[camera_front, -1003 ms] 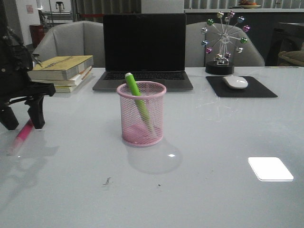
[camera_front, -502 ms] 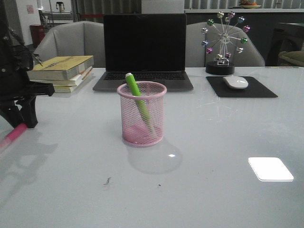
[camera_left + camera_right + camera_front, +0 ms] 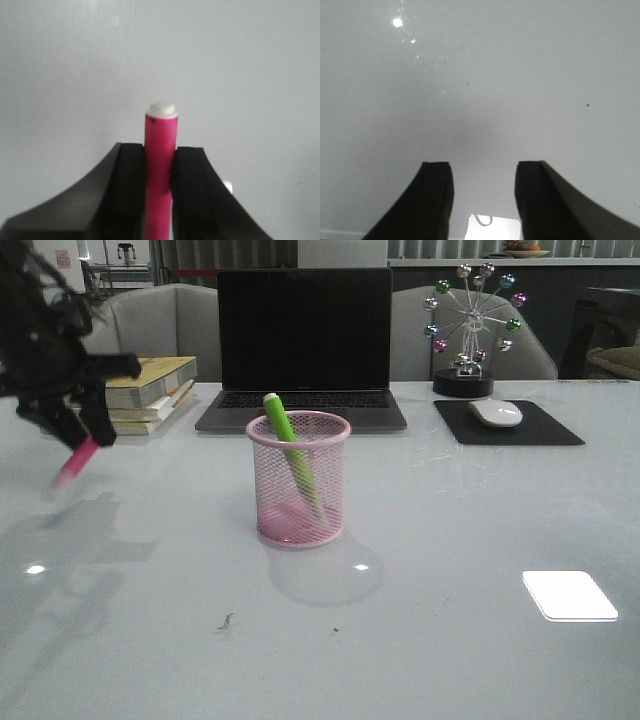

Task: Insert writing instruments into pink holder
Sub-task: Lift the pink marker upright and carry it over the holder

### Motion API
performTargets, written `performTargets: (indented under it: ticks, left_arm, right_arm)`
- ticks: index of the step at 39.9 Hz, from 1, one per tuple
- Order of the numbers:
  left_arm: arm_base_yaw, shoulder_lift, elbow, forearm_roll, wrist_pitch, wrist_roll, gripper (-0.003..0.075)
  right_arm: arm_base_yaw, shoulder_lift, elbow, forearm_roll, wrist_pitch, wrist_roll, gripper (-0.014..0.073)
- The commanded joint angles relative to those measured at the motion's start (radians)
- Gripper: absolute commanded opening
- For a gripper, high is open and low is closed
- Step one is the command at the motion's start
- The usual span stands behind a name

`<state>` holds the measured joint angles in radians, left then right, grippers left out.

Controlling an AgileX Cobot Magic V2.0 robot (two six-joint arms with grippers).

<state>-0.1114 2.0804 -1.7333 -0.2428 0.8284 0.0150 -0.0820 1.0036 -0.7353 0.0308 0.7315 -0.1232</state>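
Left gripper clamps the pink marker, well left of the holder containing the green marker; right gripper gapes, empty.

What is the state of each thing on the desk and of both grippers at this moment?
Pink marker: clamped in the left gripper, off the table.
Green marker: leaning inside the pink cup.
Pink cup: upright.
Right gripper: open, empty.
Laptop: open, screen dark.
Books: stacked, closed.
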Motion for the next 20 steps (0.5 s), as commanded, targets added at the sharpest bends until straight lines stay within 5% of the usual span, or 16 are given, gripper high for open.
performTargets:
  ticks: [1, 20]
  left_arm:
    - [-0.024, -0.164, -0.051, -0.026, -0.135, 0.018, 0.0097]
    - [-0.291, -0.431, 0.095, -0.016, -0.616, 0.113, 0.0092]
  right_arm:
    - [-0.006, -0.018, -0.027, -0.007, -0.042, -0.009, 0.0414]
    - [-0.006, -0.018, -0.027, -0.007, -0.061, -0.009, 0.0414]
